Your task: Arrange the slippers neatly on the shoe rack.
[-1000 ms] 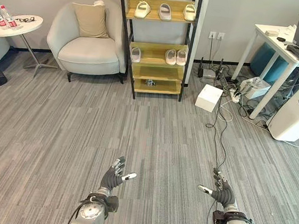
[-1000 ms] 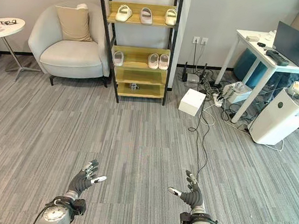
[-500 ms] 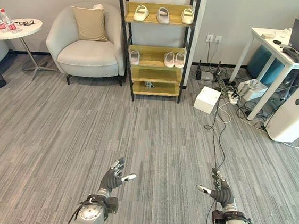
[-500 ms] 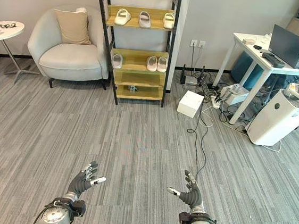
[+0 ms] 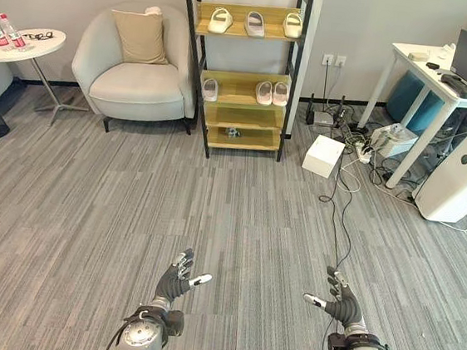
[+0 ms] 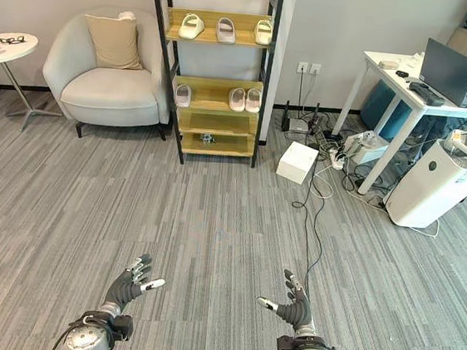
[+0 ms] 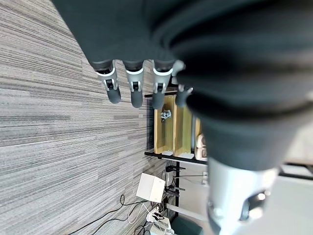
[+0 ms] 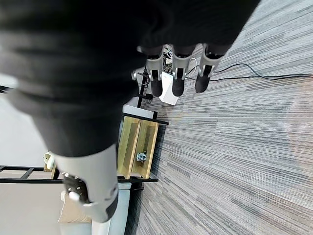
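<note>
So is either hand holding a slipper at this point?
No, the left hand and right hand hang open over the floor, and the slippers sit on the shoe rack.

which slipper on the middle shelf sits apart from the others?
The left slipper on the shoe rack's middle shelf. It sits alone by the left post; the other two are paired side by side at the right.

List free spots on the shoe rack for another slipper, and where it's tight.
On the shoe rack, the top shelf is crowded: three slippers span it. The middle shelf has a bare gap between the lone slipper and the pair. The lower shelves look mostly bare bar a small dark object.
</note>
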